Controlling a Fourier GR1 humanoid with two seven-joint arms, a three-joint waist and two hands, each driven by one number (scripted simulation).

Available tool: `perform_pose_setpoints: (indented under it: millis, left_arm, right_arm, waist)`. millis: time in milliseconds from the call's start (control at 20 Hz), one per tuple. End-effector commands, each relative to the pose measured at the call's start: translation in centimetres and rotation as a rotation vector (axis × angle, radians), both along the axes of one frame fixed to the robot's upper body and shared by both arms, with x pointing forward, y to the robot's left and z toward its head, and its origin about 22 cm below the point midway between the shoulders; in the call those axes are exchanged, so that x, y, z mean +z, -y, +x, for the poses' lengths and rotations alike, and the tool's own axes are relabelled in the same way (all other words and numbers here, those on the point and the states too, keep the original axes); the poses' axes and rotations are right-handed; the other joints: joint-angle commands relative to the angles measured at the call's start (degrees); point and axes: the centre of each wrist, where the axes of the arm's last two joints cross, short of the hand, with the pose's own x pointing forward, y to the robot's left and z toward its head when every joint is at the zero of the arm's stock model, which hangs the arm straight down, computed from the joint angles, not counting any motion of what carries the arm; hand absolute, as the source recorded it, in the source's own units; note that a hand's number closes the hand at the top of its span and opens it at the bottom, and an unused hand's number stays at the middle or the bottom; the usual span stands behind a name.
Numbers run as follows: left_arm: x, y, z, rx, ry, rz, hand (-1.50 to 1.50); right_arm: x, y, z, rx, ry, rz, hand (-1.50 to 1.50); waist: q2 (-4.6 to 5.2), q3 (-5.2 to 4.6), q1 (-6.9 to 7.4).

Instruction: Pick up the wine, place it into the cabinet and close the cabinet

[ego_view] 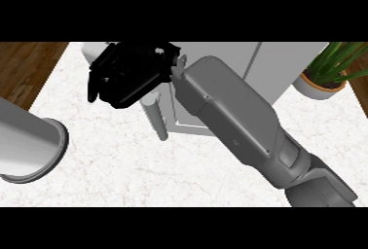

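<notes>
My right forearm (244, 121) crosses the view from the lower right to the upper left. Its black hand (129, 73) hangs in front of the light grey cabinet (280, 58) at the back of the counter, fingers (95, 90) spread and pointing down to the left, with nothing visibly held. Just below the hand, the cabinet door's grey bar handle stands out from the door's front; the hand is at its top end. No wine bottle shows; hand and forearm cover most of the cabinet's opening. A white cylindrical object with a dark rim stands at the left edge; my left arm does not show.
A potted green plant (325, 80) in a white pot stands at the back right beside the cabinet. The white marble counter (144, 170) fills the middle and front. Brown wooden floor (22, 68) shows past the counter's left edge.
</notes>
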Motion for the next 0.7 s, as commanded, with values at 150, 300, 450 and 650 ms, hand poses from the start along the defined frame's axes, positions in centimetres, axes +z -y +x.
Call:
perform_pose_setpoints:
  millis: [150, 300, 450, 650]
  left_arm:
    - [0.6, -0.6, 0.7, 0.027, 0.070, 0.016, -1.50]
    - [0.9, -0.4, 1.1, 0.023, 0.075, 0.006, -1.50]
    - [0.6, -0.1, 0.8, 0.012, 0.072, 0.009, -1.50]
    - [1.8, -0.3, 1.2, -0.006, 0.071, 0.034, -1.50]
  right_arm:
    - [-1.1, 5.7, 3.6, -0.257, -0.014, 0.062, 1.50]
    - [0.0, 7.2, 4.1, -0.353, 0.055, 0.101, 1.50]
    - [0.2, 7.6, 4.3, -0.387, 0.068, 0.121, 1.50]
    - [0.7, 8.0, 4.4, -0.396, 0.069, 0.128, 1.50]
  waist:
    - [1.60, 0.67, -1.29]
    - [1.85, 0.68, -1.88]
    - [1.86, 0.63, -1.61]
    - [1.69, 0.74, -1.61]
